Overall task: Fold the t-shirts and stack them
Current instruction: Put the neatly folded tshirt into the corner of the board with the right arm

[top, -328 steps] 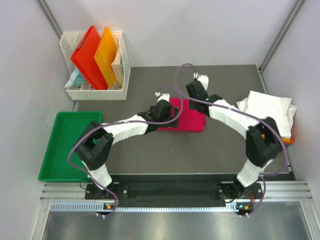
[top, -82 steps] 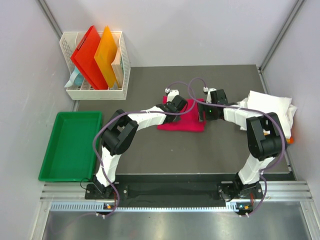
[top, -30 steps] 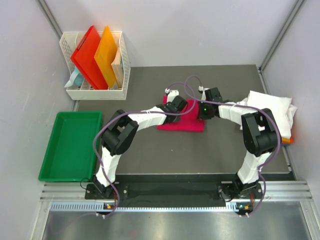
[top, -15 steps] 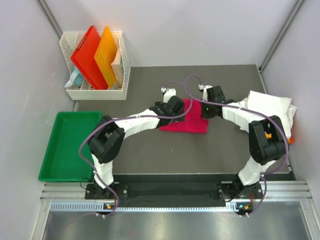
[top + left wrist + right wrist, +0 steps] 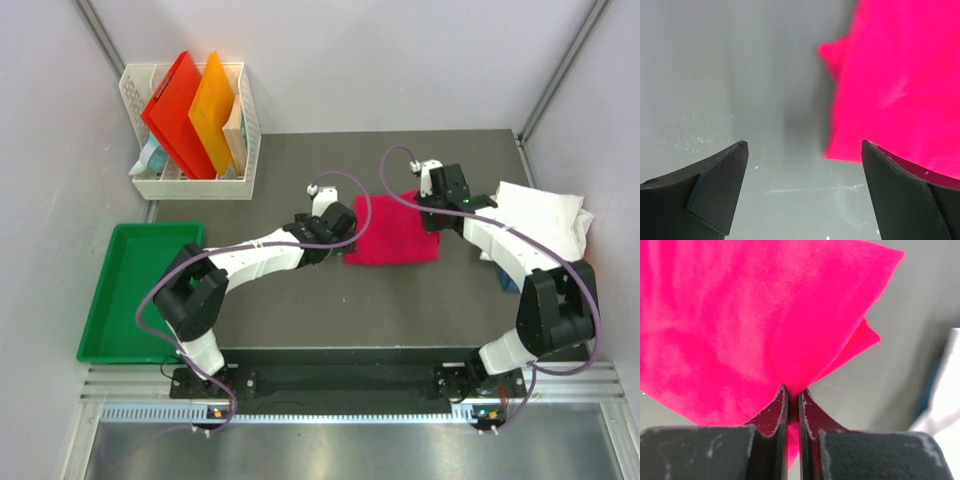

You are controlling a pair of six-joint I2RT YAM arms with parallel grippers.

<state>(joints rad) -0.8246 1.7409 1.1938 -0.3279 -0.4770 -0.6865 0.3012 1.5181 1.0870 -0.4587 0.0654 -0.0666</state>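
One dark table (image 5: 300, 300) carries it all. White t-shirts (image 5: 540, 212) sit heaped at its right edge. The magenta t-shirt (image 5: 390, 243) lies right of centre btwn both arms, near that heap but apart from it. It reads as a flat, roughly square folded packet w/ soft layered edges, and a small flap pokes out on its left side.

Right gripper (image 5: 793, 392) is clamped on the packet's right edge, w/ a thin fold of cloth pinched btwn the jaws, prob. to drag or lift it toward the stack. Left gripper (image 5: 803, 146) has its jaws wide apart and holds nothing. It's low over bare table just beside the shirt's left edge, likely keeping clear so the cloth can slide.
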